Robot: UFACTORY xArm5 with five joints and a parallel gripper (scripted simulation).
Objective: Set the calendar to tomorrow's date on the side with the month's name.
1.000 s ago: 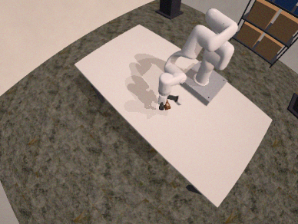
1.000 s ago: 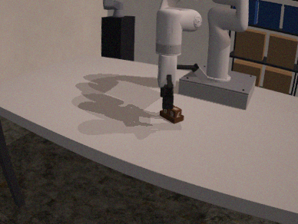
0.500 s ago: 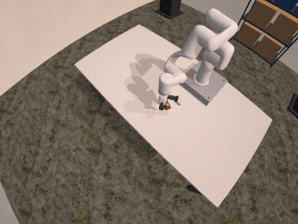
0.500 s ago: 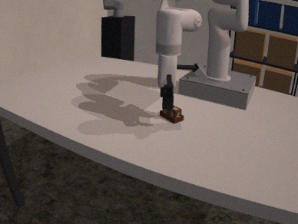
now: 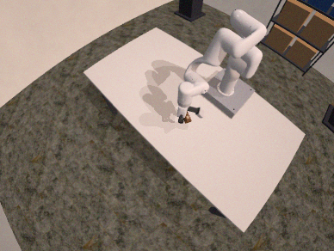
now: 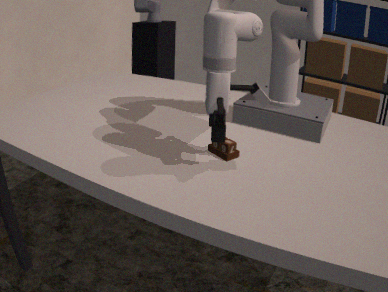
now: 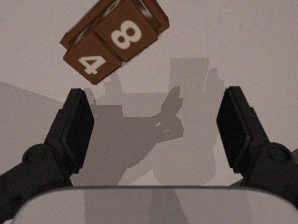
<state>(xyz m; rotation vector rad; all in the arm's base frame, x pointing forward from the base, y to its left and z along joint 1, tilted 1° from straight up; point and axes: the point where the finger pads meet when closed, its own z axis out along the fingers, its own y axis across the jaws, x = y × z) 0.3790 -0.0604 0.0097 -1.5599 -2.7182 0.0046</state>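
The calendar is a small brown wooden tray [image 6: 224, 149] with two brown cubes in it, side by side, on the white table. In the wrist view the cube on the left [image 7: 92, 62] shows a white 4 on top and the cube on the right [image 7: 128, 34] shows a white 8. The side with the month's name is not readable in any view. My gripper [image 7: 154, 104] is open and empty, fingers spread wide, and hangs beside the tray, which lies past its fingertips to the upper left in the wrist view. It also shows in the exterior view [image 6: 218, 127] and in the top view [image 5: 184, 117].
The arm's grey base plate [image 6: 282, 115] stands on the table behind the tray. A dark box [image 6: 154, 49] stands behind the table's far edge. Shelves with brown boxes [image 6: 345, 75] stand at the right, off the table.
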